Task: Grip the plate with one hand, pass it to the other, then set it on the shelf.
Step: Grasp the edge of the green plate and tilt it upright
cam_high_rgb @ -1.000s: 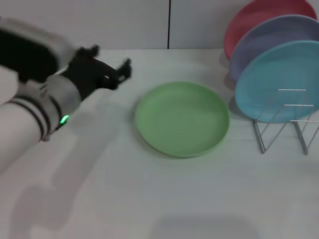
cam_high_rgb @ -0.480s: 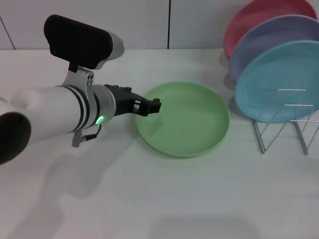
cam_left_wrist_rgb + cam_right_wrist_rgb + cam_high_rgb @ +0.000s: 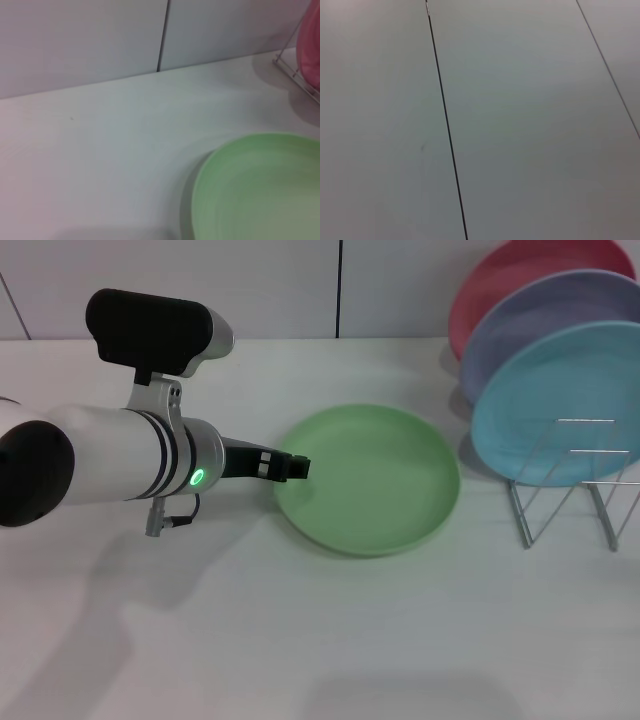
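Observation:
The light green plate (image 3: 375,480) lies flat on the white table in the middle of the head view. It also shows in the left wrist view (image 3: 260,192). My left gripper (image 3: 292,468) reaches in from the left, low over the table, with its tip at the plate's left rim. The shelf (image 3: 570,490), a thin silver wire rack, stands to the right of the plate. Its wire also shows in the left wrist view (image 3: 295,75). My right gripper is out of view; the right wrist view shows only a wall.
A light blue plate (image 3: 560,405), a lavender plate (image 3: 540,325) and a pink plate (image 3: 500,290) stand upright in the rack, the blue one in front. The white table (image 3: 300,640) runs back to a wall.
My left arm has swung in from the far left and come down. Its gripper has moved right and turned, and now sits at the green plate's left rim. The plate has not moved.

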You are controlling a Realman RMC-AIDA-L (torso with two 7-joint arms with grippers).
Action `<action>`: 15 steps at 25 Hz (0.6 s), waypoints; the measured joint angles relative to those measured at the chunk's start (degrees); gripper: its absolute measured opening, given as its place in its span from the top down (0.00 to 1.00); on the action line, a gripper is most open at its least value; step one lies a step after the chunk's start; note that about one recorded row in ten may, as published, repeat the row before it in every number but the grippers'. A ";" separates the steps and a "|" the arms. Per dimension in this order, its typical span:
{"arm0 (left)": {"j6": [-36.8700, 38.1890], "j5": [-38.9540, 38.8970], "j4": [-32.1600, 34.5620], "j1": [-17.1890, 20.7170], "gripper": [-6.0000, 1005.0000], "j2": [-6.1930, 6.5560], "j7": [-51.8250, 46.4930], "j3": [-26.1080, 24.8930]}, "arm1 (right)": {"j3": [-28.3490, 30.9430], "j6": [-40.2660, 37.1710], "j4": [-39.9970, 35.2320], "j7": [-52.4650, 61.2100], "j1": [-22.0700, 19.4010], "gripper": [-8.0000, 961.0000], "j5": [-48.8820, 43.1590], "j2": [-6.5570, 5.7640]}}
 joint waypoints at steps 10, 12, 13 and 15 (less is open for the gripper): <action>0.14 -4.10 5.79 -3.04 0.26 0.00 0.58 -0.88 | 0.00 1.51 -0.87 0.12 0.14 0.21 -0.06 -0.09; 0.19 -4.49 7.30 -3.90 0.26 -0.04 0.91 -1.22 | 0.00 1.55 -0.88 0.12 0.19 0.21 -0.07 -0.09; 0.19 -4.49 7.30 -3.90 0.26 -0.04 0.91 -1.22 | 0.00 1.57 -0.88 0.11 0.21 0.21 -0.08 -0.09; 0.22 -4.75 9.51 -5.21 0.26 -0.10 0.93 -1.27 | 0.00 1.67 -0.95 0.04 0.28 0.21 -0.09 -0.08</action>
